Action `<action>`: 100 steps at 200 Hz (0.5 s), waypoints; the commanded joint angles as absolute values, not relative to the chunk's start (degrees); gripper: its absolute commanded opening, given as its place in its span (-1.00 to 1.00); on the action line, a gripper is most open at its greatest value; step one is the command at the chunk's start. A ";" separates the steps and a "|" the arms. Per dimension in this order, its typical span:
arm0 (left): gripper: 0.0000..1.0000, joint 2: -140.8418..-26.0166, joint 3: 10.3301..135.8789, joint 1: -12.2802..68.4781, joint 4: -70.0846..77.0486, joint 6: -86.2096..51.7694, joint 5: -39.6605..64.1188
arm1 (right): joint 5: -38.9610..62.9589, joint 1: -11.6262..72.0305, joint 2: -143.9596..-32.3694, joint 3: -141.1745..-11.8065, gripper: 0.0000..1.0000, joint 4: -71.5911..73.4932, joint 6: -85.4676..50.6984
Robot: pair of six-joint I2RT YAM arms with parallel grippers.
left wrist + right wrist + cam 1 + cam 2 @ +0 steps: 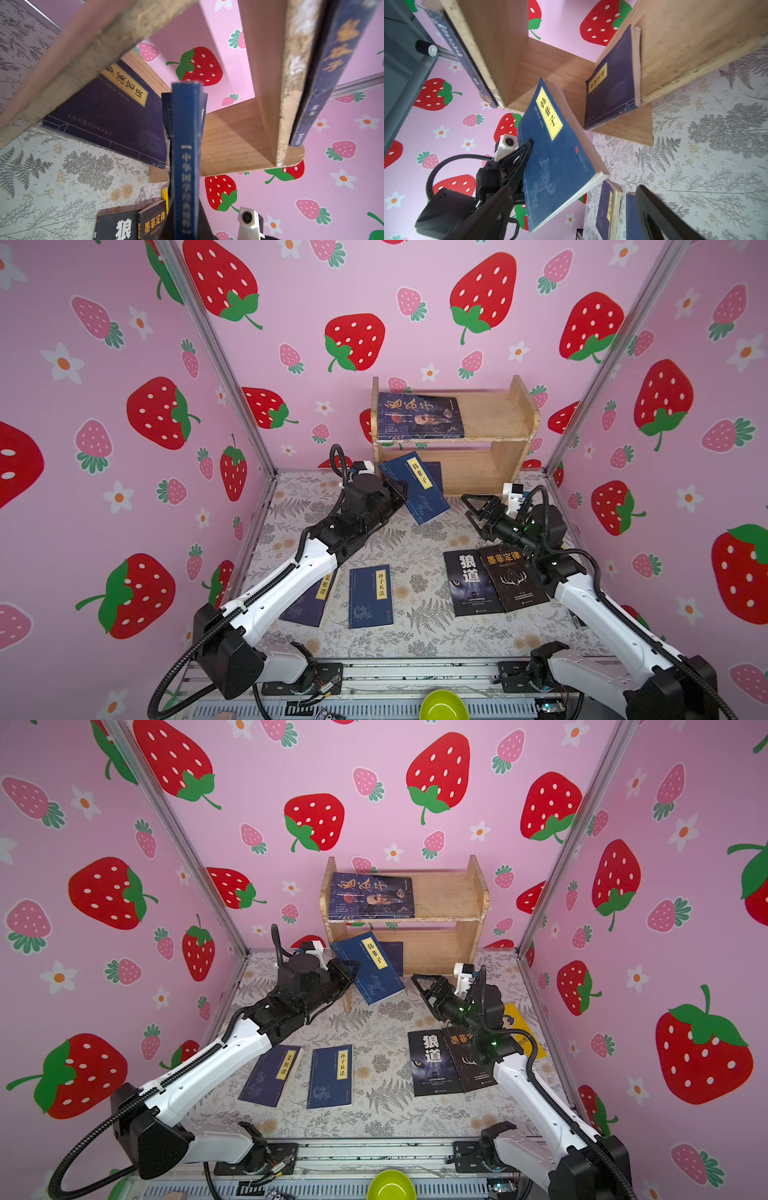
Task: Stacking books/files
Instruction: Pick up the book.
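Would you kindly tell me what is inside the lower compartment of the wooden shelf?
One navy book with a yellow label lies flat on the bottom board. In both top views the blue book in the left gripper covers most of it.

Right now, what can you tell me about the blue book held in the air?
A thin blue paperback with a yellow title label, a faint beast drawing and a red seal. It hangs tilted above the table, clamped at its spine by the left tool, in front of the wooden shelf.
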State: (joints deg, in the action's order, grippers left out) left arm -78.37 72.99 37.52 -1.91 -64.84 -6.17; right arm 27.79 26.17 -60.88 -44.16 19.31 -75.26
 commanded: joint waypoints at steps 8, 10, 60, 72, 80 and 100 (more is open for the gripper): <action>-1.00 -79.59 75.54 38.32 6.83 -65.78 -11.65 | 29.43 28.42 -63.46 -44.38 0.84 27.25 -79.91; -1.00 -79.73 75.62 38.39 6.98 -65.86 -11.64 | 29.59 28.51 -63.66 -44.45 0.82 27.42 -80.07; -1.00 -81.97 77.37 39.70 9.33 -68.03 -12.74 | 30.74 30.17 -65.60 -44.81 0.75 29.05 -81.16; -1.00 -82.17 77.91 40.01 9.41 -67.98 -12.94 | 31.26 30.72 -66.56 -45.32 0.75 29.96 -81.18; -1.00 -82.26 78.12 40.38 9.70 -67.94 -13.04 | 31.40 31.17 -67.18 -45.80 0.75 30.69 -81.25; -1.00 -82.44 78.11 41.04 10.65 -67.64 -13.60 | 31.33 32.14 -68.66 -46.81 0.72 32.15 -81.67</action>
